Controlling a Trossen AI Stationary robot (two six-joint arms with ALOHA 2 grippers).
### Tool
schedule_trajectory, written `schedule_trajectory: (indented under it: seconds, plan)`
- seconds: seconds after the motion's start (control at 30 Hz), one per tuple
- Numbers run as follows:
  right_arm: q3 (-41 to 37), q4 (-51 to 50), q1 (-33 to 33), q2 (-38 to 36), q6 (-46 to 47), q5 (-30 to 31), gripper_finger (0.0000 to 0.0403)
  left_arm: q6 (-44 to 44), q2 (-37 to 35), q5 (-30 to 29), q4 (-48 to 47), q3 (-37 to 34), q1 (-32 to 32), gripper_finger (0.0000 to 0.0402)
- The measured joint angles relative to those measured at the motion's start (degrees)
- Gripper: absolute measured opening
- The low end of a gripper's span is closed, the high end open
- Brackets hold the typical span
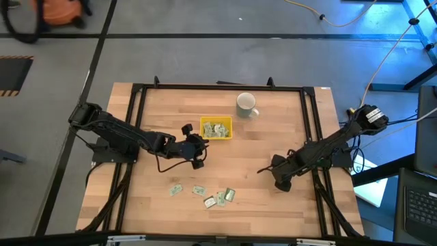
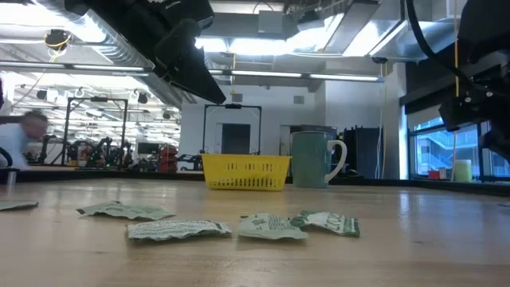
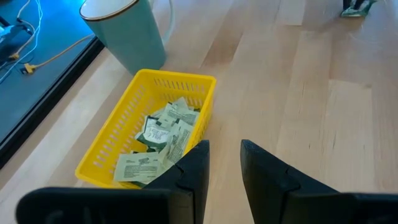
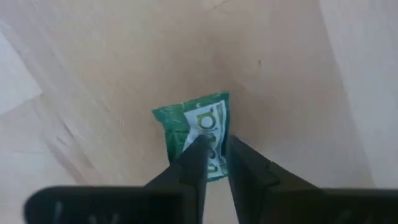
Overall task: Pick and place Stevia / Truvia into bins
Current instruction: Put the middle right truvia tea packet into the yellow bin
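Now left gripper (image 3: 222,163) narrowly open beside yellow tray (image 3: 112,134); right gripper (image 4: 214,155) closing on green sachet (image 4: 194,127).

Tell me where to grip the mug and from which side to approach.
Pinch its wall at the rim, coming straight down: the mug stands upright, mouth open. Close on the side away from the handle, which sticks out toward the right arm, and clear of the yellow tray.

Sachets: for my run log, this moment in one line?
left pincer open beside yellow tray | right pincer closing on sachet | other sachets loose
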Motion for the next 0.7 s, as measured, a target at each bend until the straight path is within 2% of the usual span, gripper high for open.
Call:
schedule_trajectory:
  seconds: [0.3, 0.5, 0.7]
  plan:
    - [3.0, -2.2, 0.0, 0.6, -2.9, 0.4, 0.0007, 0.0, 0.0, 0.0, 0.1, 0.0, 0.0, 0.0086]
    - [7.6, -1.0, -0.5, 0.5, -9.0, 2.0, 0.0004, 0.0, 0.0, 0.0, 0.1, 0.0, 0.0, 0.0086]
    - [11.1, 7.5, -2.4, 0.5, -20.9, 5.4, 0.0004, 0.1, 0.0, 0.0, 0.2, 0.0, 0.0, 0.0086]
